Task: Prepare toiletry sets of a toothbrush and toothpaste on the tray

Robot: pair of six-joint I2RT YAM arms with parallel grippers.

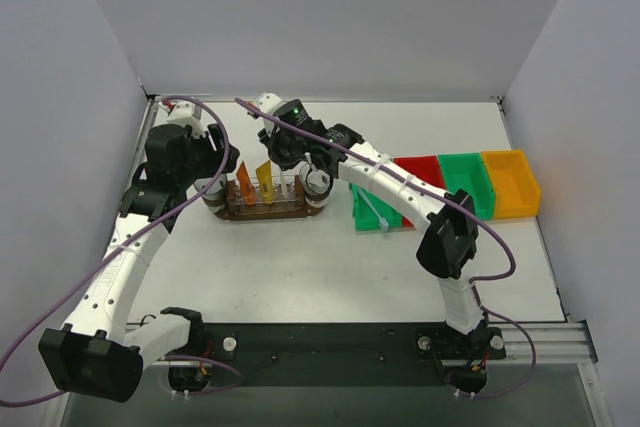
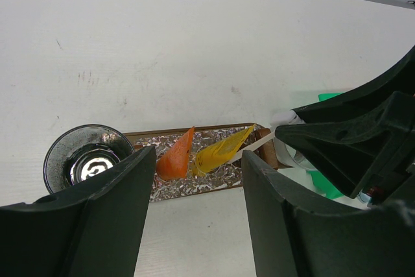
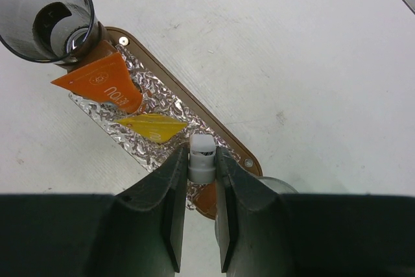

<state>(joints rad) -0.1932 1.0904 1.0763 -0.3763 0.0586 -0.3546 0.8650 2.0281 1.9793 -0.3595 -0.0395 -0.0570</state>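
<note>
While the left gripper (image 2: 198, 160) gapes, the right gripper (image 3: 201, 155) clamps a toothbrush (image 3: 201, 163) above the tray (image 3: 241, 157)

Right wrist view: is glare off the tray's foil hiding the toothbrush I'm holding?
Right wrist: the crinkled silver foil glints on the long brown wooden tray, but the slim white toothbrush is sharp; left wrist: bright glare inside the clear round cup.
</note>
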